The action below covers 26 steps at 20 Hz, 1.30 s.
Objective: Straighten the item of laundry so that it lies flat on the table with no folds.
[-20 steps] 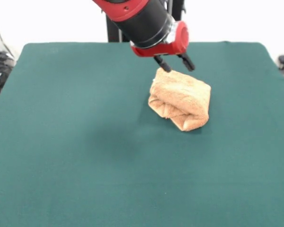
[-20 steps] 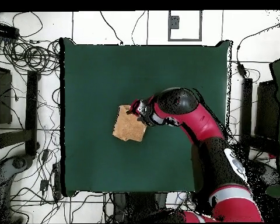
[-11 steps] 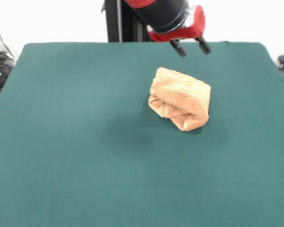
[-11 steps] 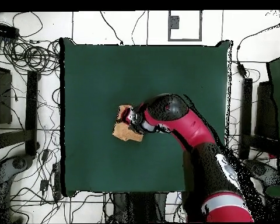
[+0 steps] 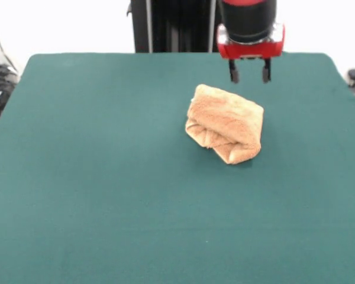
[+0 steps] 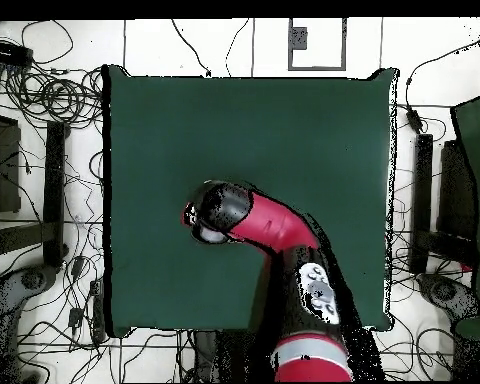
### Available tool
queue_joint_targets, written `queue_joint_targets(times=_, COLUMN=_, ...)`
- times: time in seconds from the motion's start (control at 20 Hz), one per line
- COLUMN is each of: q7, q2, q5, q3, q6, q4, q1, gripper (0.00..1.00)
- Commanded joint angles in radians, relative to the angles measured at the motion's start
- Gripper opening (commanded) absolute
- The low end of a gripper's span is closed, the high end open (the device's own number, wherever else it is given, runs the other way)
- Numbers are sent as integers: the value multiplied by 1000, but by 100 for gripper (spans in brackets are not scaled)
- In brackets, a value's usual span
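Presently the towel [image 5: 226, 123] lies bundled in folds on the bench [image 5: 106, 177], right of centre in the front view. The gripper [image 5: 248, 76] hangs above its far edge, fingers spread and empty, clear of the cloth. Risk: a descent here would likely pinch several stacked layers at once, dragging the bundle rather than opening it; a shallow pinch may slip off the terry. No brand, label or legible writing is visible on any item.

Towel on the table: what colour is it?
Orange-tan towel; it shows best in the front view.
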Motion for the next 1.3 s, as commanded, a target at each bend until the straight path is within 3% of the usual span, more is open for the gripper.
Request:
queue_joint_targets(times=0.05, q7=301, q2=104, q5=-81, q3=-93, q6=-290, q4=49, q1=109, gripper=100)
queue_joint_targets(times=0.35, q7=296, q2=176, q5=-96, q3=-189, q6=-439, q4=16, q1=191, gripper=100)
queue_joint_targets(times=0.5, q7=261, q2=237, q5=-73, q3=-188, q6=-484, q4=-28, q1=190, gripper=100)
queue_joint_targets(times=0.8, q7=149, q2=290, q5=-30, q3=-25, q6=-407, q4=-109, q1=30, gripper=100)
queue_joint_targets(times=1.05, q7=131, q2=337, q5=80, q3=168, q6=-196, q4=-126, q1=-132, gripper=100)
queue_joint_targets(times=1.3, q7=137, q2=345, q5=123, q3=222, q6=-151, q4=-116, q1=-170, gripper=100)
